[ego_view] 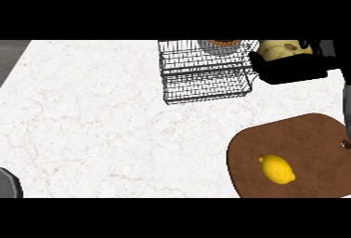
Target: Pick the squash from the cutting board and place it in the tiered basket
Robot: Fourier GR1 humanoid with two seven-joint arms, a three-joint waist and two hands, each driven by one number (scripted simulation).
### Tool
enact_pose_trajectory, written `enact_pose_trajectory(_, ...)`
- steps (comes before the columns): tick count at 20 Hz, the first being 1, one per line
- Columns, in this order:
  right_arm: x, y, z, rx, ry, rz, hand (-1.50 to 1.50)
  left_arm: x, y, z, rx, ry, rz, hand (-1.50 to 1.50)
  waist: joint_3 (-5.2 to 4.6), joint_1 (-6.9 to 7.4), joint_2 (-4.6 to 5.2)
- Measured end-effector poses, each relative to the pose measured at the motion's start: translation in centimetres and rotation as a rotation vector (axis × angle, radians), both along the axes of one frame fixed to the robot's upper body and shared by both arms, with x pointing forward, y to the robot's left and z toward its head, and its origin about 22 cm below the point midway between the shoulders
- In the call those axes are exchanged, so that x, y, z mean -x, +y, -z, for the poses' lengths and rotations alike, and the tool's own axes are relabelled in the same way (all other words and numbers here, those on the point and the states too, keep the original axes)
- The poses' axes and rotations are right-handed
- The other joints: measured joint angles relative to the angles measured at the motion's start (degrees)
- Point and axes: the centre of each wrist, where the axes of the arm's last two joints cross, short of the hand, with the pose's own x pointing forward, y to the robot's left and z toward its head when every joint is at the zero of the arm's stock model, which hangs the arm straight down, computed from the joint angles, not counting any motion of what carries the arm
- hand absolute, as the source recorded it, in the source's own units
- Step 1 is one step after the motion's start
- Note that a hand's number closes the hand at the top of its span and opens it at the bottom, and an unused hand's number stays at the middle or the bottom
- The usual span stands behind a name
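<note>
Just left of the right hand point(289, 72), whose fingers curl round the pale squash point(280, 48), stands the wire tiered basket point(205, 90), while well below the hand a lemon point(277, 169) lies on the cutting board point(316, 139).

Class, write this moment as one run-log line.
right hand | holds squash | beside basket, not yet in | lemon on board
</note>
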Motion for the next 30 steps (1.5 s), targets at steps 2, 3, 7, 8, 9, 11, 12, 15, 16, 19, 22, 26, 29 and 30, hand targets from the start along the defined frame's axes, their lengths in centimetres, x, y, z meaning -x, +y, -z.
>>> enact_pose_trajectory(2, -0.6, 0.6, 0.1, -0.014, 0.013, 0.006, 1.5, -0.2, 0.0, 0.0, -0.001, 0.0, 0.01, 0.0, 0.08, 0.28, 0.23)
enact_pose_trajectory(3, -0.9, 1.0, 0.3, -0.026, 0.021, 0.007, 1.5, -0.2, 0.0, 0.0, -0.003, -0.001, 0.017, 0.0, 0.12, 0.48, 0.33)
enact_pose_trajectory(7, -2.0, 2.7, 0.5, -0.172, 0.03, -0.014, -1.5, -0.5, 0.0, 0.0, 0.002, -0.003, 0.032, 0.0, 0.35, 1.34, 0.69)
enact_pose_trajectory(8, -2.2, 3.3, 0.5, -0.199, 0.033, -0.027, -1.5, -0.6, 0.0, 0.0, 0.002, -0.005, 0.033, 0.0, 0.37, 1.59, 0.76)
enact_pose_trajectory(9, -2.4, 3.9, 0.6, -0.224, 0.036, -0.041, -1.5, -0.6, -0.1, 0.0, 0.001, -0.005, 0.035, 0.0, 0.39, 1.76, 0.78)
enact_pose_trajectory(11, -2.7, 4.9, 0.8, -0.266, 0.035, -0.067, -1.5, -0.9, 0.0, -0.1, 0.001, -0.012, 0.041, 0.0, 0.43, 2.19, 0.99)
enact_pose_trajectory(12, -2.9, 5.5, 0.9, -0.283, 0.032, -0.081, -1.5, -0.9, -0.1, -0.1, 0.005, -0.007, 0.043, 0.0, 0.43, 2.34, 1.1)
enact_pose_trajectory(15, -3.3, 6.9, 0.9, -0.319, 0.013, -0.12, -1.5, -1.0, -0.2, -0.1, 0.008, -0.001, 0.05, 0.0, 0.43, 2.51, 1.13)
enact_pose_trajectory(16, -3.4, 7.4, 0.9, -0.331, 0.003, -0.131, -1.5, -1.0, -0.2, -0.1, 0.007, 0.001, 0.052, 0.0, 0.44, 2.49, 1.1)
enact_pose_trajectory(19, -3.7, 8.5, 0.7, -0.359, -0.054, -0.144, -1.5, -1.0, -0.2, -0.1, 0.009, 0.004, 0.055, 0.0, 0.43, 2.49, 0.99)
enact_pose_trajectory(22, -4.2, 8.8, 0.3, -0.379, -0.116, -0.122, -1.5, -0.8, -0.1, -0.1, 0.008, 0.013, 0.052, 0.0, 0.43, 1.87, 0.73)
enact_pose_trajectory(26, -5.2, 8.3, 0.1, -0.449, -0.171, -0.044, -1.5, -0.5, 0.0, -0.1, 0.004, 0.025, 0.043, 0.0, 0.52, 0.75, 0.39)
enact_pose_trajectory(29, -5.9, 7.4, 0.0, -0.509, -0.185, 0.024, -1.5, -0.2, 0.0, 0.0, 0.001, 0.043, 0.031, 0.0, 0.61, -0.6, -0.01)
enact_pose_trajectory(30, -6.1, 6.9, 0.1, -0.519, -0.186, 0.05, -1.5, 0.0, 0.0, 0.0, 0.0, 0.05, 0.026, 0.0, 0.64, -1.16, -0.11)
